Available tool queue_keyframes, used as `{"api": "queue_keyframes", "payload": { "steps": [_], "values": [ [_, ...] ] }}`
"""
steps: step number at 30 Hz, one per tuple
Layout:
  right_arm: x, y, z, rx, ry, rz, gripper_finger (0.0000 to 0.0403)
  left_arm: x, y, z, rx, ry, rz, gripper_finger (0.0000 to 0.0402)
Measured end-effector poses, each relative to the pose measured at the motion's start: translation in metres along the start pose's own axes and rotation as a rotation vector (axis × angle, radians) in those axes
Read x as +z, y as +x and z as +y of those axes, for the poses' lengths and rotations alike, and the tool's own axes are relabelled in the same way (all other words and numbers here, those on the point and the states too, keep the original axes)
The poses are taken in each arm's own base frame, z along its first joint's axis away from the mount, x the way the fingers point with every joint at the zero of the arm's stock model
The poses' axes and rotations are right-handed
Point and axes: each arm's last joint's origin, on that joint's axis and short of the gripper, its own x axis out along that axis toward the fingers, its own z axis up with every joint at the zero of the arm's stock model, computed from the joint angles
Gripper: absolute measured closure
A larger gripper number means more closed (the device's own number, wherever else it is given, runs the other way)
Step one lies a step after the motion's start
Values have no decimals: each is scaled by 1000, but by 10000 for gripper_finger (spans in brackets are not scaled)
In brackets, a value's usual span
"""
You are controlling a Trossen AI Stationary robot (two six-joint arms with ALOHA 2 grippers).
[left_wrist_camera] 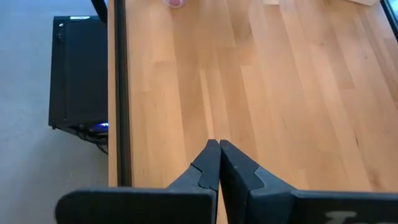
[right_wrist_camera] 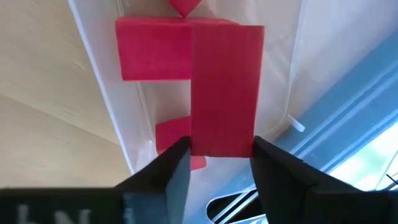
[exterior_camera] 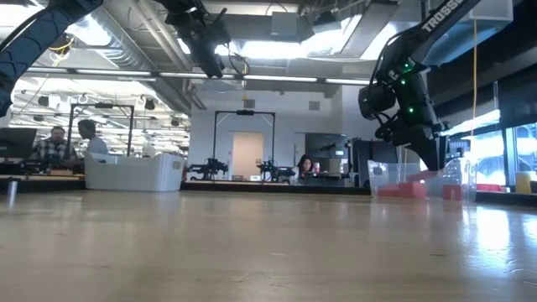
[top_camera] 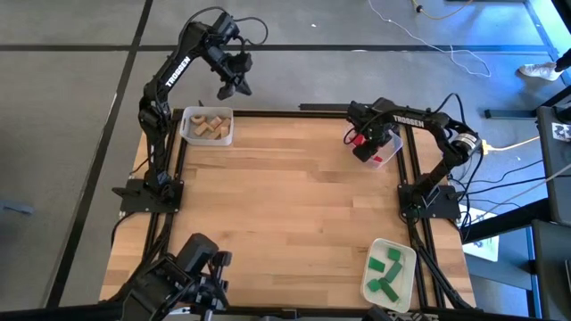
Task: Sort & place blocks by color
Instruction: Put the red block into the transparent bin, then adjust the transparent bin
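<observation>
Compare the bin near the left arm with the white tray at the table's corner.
The white bin holds tan blocks; the white tray holds green blocks. The bin sits at the far left by the left arm, the tray at the near right corner. Each holds blocks of one colour only.

The left gripper (left_wrist_camera: 219,163) hangs raised and closed, while the right gripper (right_wrist_camera: 219,155) reaches down, seemingly parted.

Open lab room, wood tabletop (top_camera: 294,196) on grey floor (top_camera: 62,107).
Ceiling (exterior_camera: 277,33) has exposed ducts and bright light panels; far doorway (exterior_camera: 245,155) lit pale; people seated at far desks (exterior_camera: 50,168); windows (exterior_camera: 503,143) glow at right; white cables (top_camera: 446,45) trail across floor beyond tabletop.
</observation>
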Motion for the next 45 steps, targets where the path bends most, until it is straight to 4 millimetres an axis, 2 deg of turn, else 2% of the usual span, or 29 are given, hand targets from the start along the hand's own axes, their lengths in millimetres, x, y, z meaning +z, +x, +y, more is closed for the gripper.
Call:
{"api": "queue_keyframes", "payload": {
  "steps": [4,8,10,13,17,21,24,27,37,42,45],
  "values": [
    [0,0,0,0,0,1,203,0,0,0,0,0,1,402],
    [1,-5,-1,0,2,-2,183,0,0,0,1,0,1,402],
    [6,-16,-3,4,9,-32,181,0,0,0,1,0,1,402],
    [15,-43,-2,35,9,-140,182,0,0,0,1,0,2,402],
    [34,-79,4,182,12,-361,184,0,0,0,2,0,2,402],
    [46,-93,15,310,-67,-516,184,0,0,0,2,1,2,402],
    [48,-92,22,360,-108,-510,190,0,0,0,6,0,6,402],
    [51,-87,30,382,-157,-489,215,0,0,0,13,0,17,402],
    [69,-57,54,347,-280,-394,391,0,0,1,17,2,14,402],
    [73,-45,57,335,-283,-340,399,-1,0,1,29,1,31,401],
    [76,-37,57,267,-269,-311,400,-1,0,1,31,2,33,401]
  ]
}}
